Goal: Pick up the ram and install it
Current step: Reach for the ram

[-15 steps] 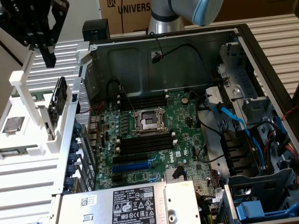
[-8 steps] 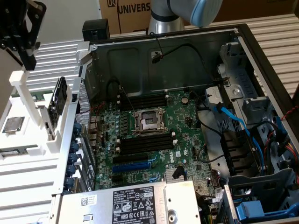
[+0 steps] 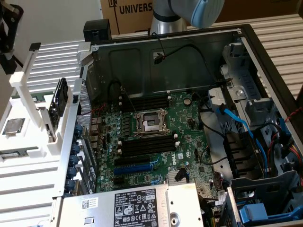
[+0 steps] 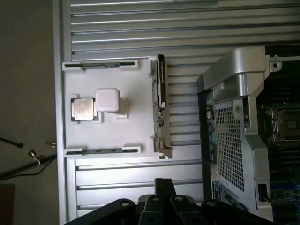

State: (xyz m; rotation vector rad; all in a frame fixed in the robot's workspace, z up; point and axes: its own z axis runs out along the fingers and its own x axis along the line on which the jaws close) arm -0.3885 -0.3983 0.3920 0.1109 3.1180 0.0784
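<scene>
While the gripper (image 4: pixel 164 187) hangs clenched on nothing, I see the ram (image 4: pixel 161 89) standing on edge in a side slot of the white holder (image 4: pixel 108 136), beside the open computer case (image 3: pixel 246 52). The holder's square pocket carries a silver CPU chip (image 4: pixel 83 109). The case's black memory slots (image 3: pixel 144 144) sit empty.
</scene>
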